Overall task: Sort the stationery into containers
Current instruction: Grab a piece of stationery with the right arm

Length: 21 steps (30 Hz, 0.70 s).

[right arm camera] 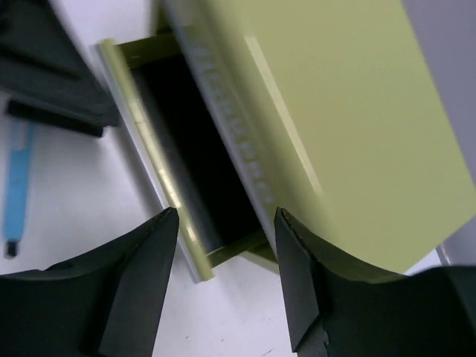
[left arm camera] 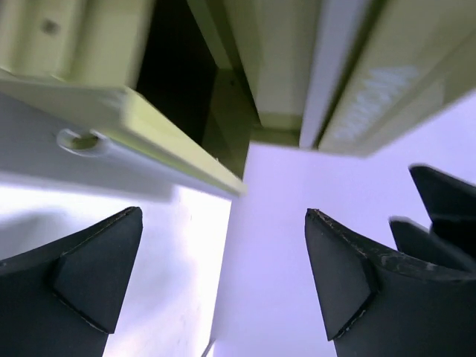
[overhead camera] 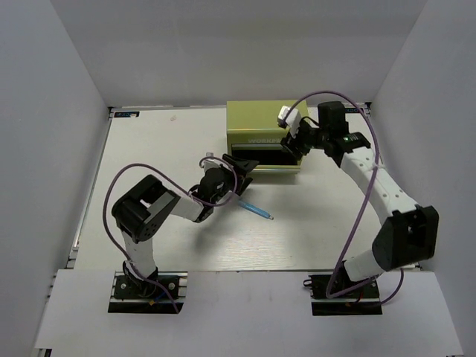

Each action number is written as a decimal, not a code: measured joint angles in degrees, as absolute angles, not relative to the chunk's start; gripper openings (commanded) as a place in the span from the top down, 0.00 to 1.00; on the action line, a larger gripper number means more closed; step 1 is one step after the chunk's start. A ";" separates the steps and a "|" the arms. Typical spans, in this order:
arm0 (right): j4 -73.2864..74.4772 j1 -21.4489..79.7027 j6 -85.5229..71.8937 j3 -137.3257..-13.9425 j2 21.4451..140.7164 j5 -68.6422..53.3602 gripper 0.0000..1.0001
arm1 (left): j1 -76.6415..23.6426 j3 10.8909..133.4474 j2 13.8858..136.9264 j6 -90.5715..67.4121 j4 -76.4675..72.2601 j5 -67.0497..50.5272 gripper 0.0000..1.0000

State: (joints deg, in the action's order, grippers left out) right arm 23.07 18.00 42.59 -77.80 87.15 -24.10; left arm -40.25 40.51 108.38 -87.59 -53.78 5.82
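The olive-green container, a small tool chest [overhead camera: 256, 123], stands at the back of the table with its lower drawer [overhead camera: 262, 159] pulled out; the inside looks dark. A thin blue pen [overhead camera: 255, 210] lies on the table in front of it, also visible in the right wrist view as the blue pen [right arm camera: 16, 190]. My left gripper [overhead camera: 242, 172] hangs open and empty at the drawer's left front corner [left arm camera: 186, 160]. My right gripper [right arm camera: 225, 212] is open above the drawer's right end [right arm camera: 190, 245], beside the chest's front right corner [overhead camera: 296, 149]. No other stationery shows.
White walls close in the white table [overhead camera: 163, 149] on three sides. Purple cables [overhead camera: 346, 245] loop over both arms. In the left wrist view the right gripper's black fingers [left arm camera: 439, 208] are close at the right edge.
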 measured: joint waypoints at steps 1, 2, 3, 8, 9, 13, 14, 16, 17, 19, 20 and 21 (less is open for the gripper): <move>23.46 18.00 43.79 -76.09 85.08 -26.09 0.42 | -40.16 40.49 107.13 -86.52 -52.36 4.93 0.00; 24.14 18.02 45.01 -74.63 83.22 -27.73 0.44 | -40.07 40.49 105.80 -85.12 -50.57 3.81 0.00; 25.10 18.02 46.59 -72.99 81.06 -29.71 0.49 | -40.03 40.51 104.64 -83.42 -48.21 2.66 0.00; 28.60 18.63 54.06 -64.31 74.06 -38.59 0.64 | -39.90 40.53 95.90 -76.47 -34.61 -1.52 0.00; 29.28 18.96 54.94 -62.63 73.91 -39.77 0.64 | -39.90 40.47 93.78 -74.72 -30.98 -2.00 0.00; 31.09 21.17 56.64 -56.80 75.72 -40.93 0.45 | -39.81 39.05 84.23 -68.10 -17.98 -2.02 0.00; 31.11 22.26 56.75 -55.44 76.47 -40.45 0.45 | -39.68 38.46 81.38 -66.43 -14.37 -1.72 0.00; 31.16 24.97 56.53 -53.45 78.19 -39.42 0.41 | -39.51 37.74 76.34 -63.53 -6.92 0.27 0.00; 30.92 26.41 55.92 -52.90 79.15 -38.65 0.41 | -39.46 37.43 73.95 -62.26 -3.64 1.43 0.00; 29.28 29.17 54.15 -52.18 81.32 -36.93 0.39 | -39.42 36.56 69.41 -60.38 2.52 4.05 0.00; 28.27 30.68 52.77 -52.03 82.56 -35.66 0.37 | -39.42 36.03 67.31 -59.75 4.86 5.19 0.00; 27.31 31.94 51.70 -52.03 83.79 -34.54 0.37 | -39.38 35.55 64.95 -59.11 7.62 6.44 0.00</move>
